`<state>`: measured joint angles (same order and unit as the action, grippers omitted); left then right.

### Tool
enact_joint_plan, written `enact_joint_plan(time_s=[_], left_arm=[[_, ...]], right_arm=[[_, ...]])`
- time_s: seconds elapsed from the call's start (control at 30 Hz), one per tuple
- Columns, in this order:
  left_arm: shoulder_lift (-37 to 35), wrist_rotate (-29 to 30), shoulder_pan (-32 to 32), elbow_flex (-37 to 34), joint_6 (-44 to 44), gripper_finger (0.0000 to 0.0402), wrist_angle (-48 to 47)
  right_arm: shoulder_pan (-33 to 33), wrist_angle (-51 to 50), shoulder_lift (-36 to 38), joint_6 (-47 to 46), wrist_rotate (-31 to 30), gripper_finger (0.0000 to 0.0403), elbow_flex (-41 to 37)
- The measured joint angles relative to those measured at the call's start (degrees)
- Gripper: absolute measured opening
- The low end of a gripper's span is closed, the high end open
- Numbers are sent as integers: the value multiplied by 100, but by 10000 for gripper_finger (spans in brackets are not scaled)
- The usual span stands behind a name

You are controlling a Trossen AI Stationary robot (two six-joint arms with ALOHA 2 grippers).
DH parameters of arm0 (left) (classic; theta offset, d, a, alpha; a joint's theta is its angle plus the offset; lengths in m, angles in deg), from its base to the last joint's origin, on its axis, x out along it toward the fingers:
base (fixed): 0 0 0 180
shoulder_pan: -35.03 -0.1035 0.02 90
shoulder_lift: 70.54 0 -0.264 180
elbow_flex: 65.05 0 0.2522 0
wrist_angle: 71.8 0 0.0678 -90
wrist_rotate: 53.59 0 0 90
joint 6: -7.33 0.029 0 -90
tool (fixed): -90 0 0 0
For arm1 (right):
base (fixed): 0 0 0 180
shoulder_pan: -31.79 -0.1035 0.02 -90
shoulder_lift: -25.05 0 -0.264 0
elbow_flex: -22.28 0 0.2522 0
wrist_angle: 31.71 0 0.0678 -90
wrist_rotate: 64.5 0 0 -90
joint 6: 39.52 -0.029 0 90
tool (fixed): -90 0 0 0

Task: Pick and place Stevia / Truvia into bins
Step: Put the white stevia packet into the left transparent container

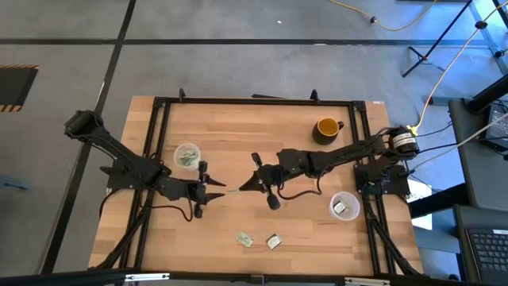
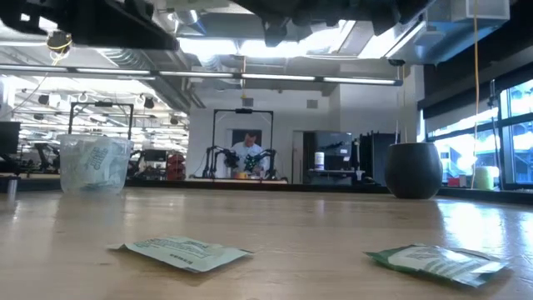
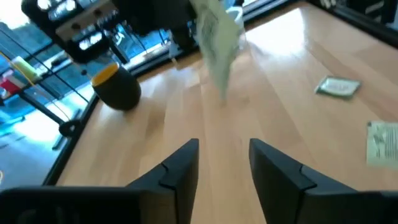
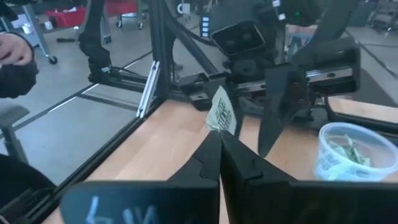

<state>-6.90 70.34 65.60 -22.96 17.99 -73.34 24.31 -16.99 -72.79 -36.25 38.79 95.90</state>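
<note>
**Stevia packet pinched in right claw at table centre, left claw released opposite**

Clenched around one Stevia packet [image 1: 232,189] with the right claw [image 1: 242,187], just at 9 o'clock of the table [image 1: 238,131] centre in the high view. Gripped by the lower edge only, in the right wrist view, at the very tips of the right claw [image 4: 219,134], with the Stevia packet [image 4: 222,112] standing upright above the closed fingers. Held clear of the wood, touching neither cup.

Facing it from the 9 o'clock side: the left claw [image 1: 213,189], released, with both fingers [image 3: 183,158] spread and nothing between them. Through the left claw [image 3: 224,146], seen hanging just ahead: the same Stevia packet [image 3: 217,37], apart from the left fingertips.

At 10 o'clock of the centre, close beside the left arm: the left cup [image 1: 187,155], upright, with several green-and-white packets inside; visible too in the low view [image 2: 94,164] and the right wrist view [image 4: 351,152]. At 4 o'clock, near the right arm's base: the right cup [image 1: 344,206], holding at least one packet.

At 6 o'clock, near the table's front edge: two loose packets [image 1: 244,238], lying flat, close together but not touching.

At 1 o'clock: a black mug [image 1: 326,127], upright, handle toward 3 o'clock.
</note>
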Motion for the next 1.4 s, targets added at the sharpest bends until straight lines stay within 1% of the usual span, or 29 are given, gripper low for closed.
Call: enact_joint_plan(time_s=[0.13, 0.3, 0.5, 0.57, 0.73, 0.87, 1.13, 1.2, 1.3, 1.4], left_arm=[[2, 26, 0, 0, 123, 147, 386], [2, 464, 0, 0, 118, 149, 823], [2, 359, 0, 0, 244, 139, 956], [2, 342, 0, 0, 237, 133, 1061], [2, -147, 2, 0, 214, 111, 1210], [2, -170, 0, 0, 214, 84, 1371], [2, -202, 2, 0, 257, 14, 1373], [2, -203, 2, 0, 255, 8, 1369], [2, -203, 2, 0, 255, 10, 1365], [2, -203, 2, 0, 255, 10, 1357]], right_arm=[[-1, 48, 0, 0, -10, 2, 0], [-2, 43, 0, -11, -11, 2, 0], [-2, 43, 0, -7, -14, 2, 0], [-2, 41, 0, -7, -14, 2, 0], [-2, 36, 0, 6, -16, 2, 0], [-2, 11, 0, 17, -16, 2, 0], [-20, -10, 0, 308, -16, 2, 0], [-22, -12, 0, 343, -16, 2, 0], [-22, -12, 0, 345, -19, 5, 0], [-22, -12, 0, 345, -19, 22, 0]])
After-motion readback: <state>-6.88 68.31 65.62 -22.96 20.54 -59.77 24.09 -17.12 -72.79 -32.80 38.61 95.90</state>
